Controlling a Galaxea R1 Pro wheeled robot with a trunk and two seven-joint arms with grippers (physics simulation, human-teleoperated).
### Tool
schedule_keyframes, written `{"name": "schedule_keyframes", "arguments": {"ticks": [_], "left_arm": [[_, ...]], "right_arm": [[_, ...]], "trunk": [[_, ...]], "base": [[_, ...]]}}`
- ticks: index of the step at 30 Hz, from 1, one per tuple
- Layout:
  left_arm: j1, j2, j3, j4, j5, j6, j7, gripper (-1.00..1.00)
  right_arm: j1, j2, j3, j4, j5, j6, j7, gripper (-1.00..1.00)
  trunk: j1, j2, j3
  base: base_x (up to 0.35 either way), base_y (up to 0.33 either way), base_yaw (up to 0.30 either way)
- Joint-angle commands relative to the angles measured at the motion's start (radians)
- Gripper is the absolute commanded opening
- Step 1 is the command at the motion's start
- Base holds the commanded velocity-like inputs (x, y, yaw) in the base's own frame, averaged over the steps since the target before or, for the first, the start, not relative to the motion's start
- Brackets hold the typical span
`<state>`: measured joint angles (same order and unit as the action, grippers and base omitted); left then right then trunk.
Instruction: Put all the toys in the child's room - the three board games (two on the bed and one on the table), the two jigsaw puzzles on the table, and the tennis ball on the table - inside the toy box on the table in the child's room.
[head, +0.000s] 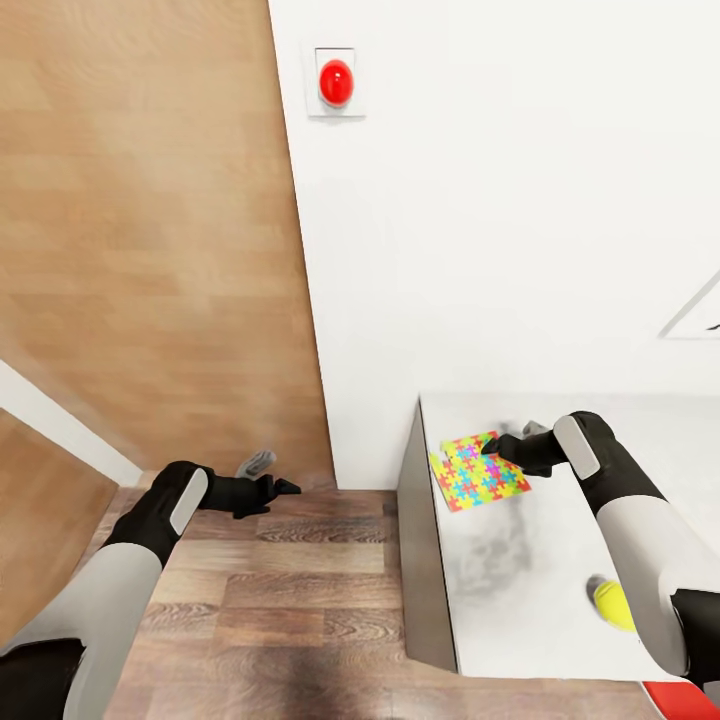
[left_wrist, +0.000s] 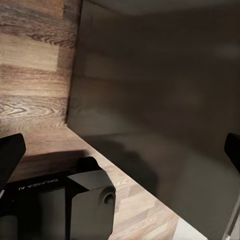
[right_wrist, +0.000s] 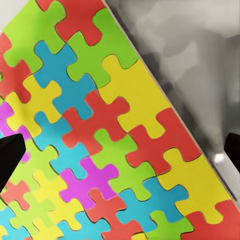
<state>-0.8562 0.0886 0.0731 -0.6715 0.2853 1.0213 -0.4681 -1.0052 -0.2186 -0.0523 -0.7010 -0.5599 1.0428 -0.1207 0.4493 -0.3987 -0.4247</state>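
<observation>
Head view: right tool (head: 492, 447) sits over the near-wall edge of the multicoloured jigsaw puzzle (head: 478, 471), which lies flat at the desk (head: 520, 610) corner by the white wall. Can't tell from here if it touches the puzzle. Tennis ball (head: 611, 605) on the desk nearer the robot, partly behind the right forearm, well apart from the puzzle. Left tool (head: 282, 487) hangs over the wood floor (head: 300, 590) off the desk's left side, nothing in it. Red button (head: 336, 82) on the wall above.

Left wrist view: dark fingertips (left_wrist: 10, 157) at both frame edges, spread wide, empty. Dark desk side panel (left_wrist: 160, 110) and floor planks ahead.

Right wrist view: fingertips (right_wrist: 10, 155) spread wide at both frame edges, gripping nothing. Puzzle (right_wrist: 100, 140) close up, mottled grey-white desk top (right_wrist: 190, 55) beside it.
</observation>
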Motion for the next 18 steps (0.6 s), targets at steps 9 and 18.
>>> {"name": "schedule_keyframes", "arguments": {"ticks": [9, 18], "left_arm": [[-0.001, 0.002, 0.005, 0.000, -0.006, 0.005, -0.007, 1.00], [-0.001, 0.002, 0.005, 0.000, -0.005, 0.005, -0.008, 1.00]], "right_arm": [[0.000, 0.002, 0.001, 0.000, -0.006, 0.004, -0.010, 1.00], [0.000, 0.001, 0.002, 0.000, -0.006, 0.004, -0.010, 1.00]], "trunk": [[0.001, -0.001, -0.002], [0.001, -0.001, -0.002]], "base": [[-0.042, 0.072, 0.000], [-0.003, 0.092, 0.000]]}}
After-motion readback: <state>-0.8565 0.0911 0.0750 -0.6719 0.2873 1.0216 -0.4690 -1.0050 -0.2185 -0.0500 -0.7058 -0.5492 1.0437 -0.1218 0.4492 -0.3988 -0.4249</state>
